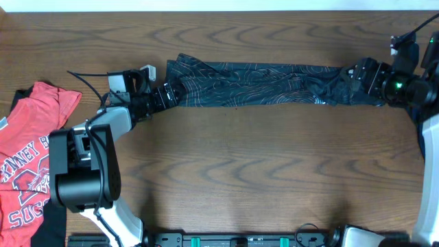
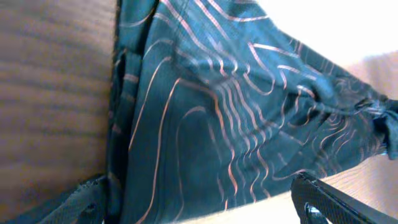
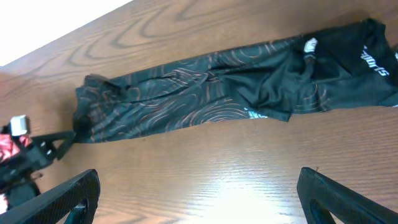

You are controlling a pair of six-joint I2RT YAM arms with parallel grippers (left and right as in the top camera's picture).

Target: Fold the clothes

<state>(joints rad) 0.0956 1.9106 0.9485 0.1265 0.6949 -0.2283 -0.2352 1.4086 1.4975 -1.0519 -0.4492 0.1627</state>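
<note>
On wooden table (image 1: 260,171), black jersey (image 1: 260,84), long rumpled band, orange contour lines

The red T-shirt (image 1: 31,137) shows cut-off white letters "NNEY B" and "SUS"; logos on the black jersey (image 3: 205,93) are unreadable.

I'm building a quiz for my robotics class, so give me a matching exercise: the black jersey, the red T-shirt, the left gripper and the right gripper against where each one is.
1 black jersey
2 red T-shirt
3 left gripper
4 right gripper

A at the left edge of the table
B by the jersey's right end
C stretched in a long band across the table
D at the jersey's left end

Pairs: 1-C, 2-A, 3-D, 4-B
</note>
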